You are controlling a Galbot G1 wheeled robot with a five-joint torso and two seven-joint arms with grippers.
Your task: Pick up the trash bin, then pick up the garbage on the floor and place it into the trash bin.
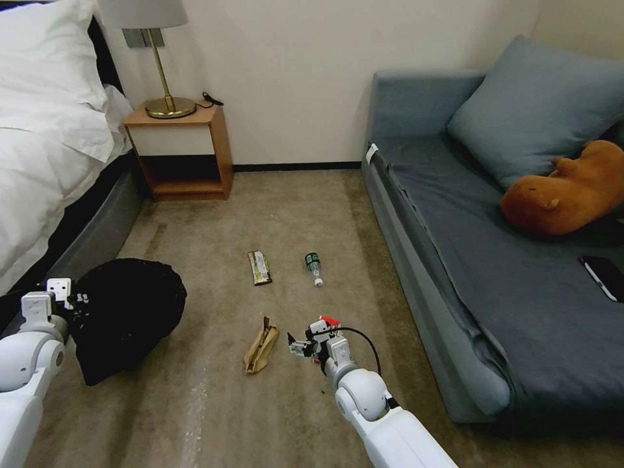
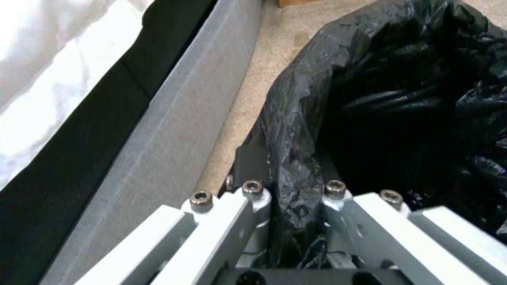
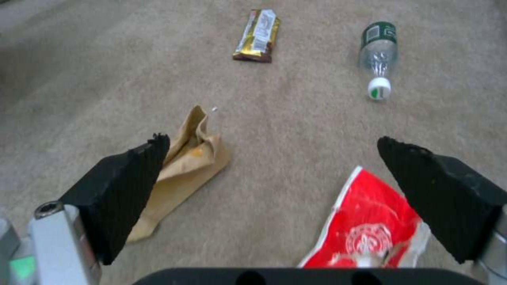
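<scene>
The fingers [image 2: 253, 198] of the left gripper [image 2: 288, 206] are pinched on the crinkled black bag at the rim of the trash bin [image 1: 127, 312], so the bin is held, tipped to one side, near the left edge of the carpet [image 1: 195, 403] beside the bed [image 1: 45, 130]. This first part of the job looks done. The two black fingers [image 3: 126, 186] of the right gripper [image 3: 272, 158] are spread wide and nothing is held between them. The gripper is kept low over the carpet, and the red wrapper [image 3: 370, 221] is seen just under it, close to one finger. The brown paper bag [image 3: 182, 170] is seen close by the other finger. Farther out, toward the middle of the carpet, the gold bar wrapper [image 3: 257, 35] and the small bottle [image 3: 378, 55] are found lying side by side but apart. The bottle is lying down, with its white cap pointed toward the robot. All four bits of garbage are seen on the floor, so none has been picked up yet, and that whole part is judged to be left. Inside the bin only dark bag folds are seen, and it cannot be told if anything is in there. A black phone [image 1: 604, 276] is seen on the sofa [image 1: 494, 273], and it is not trash.
</scene>
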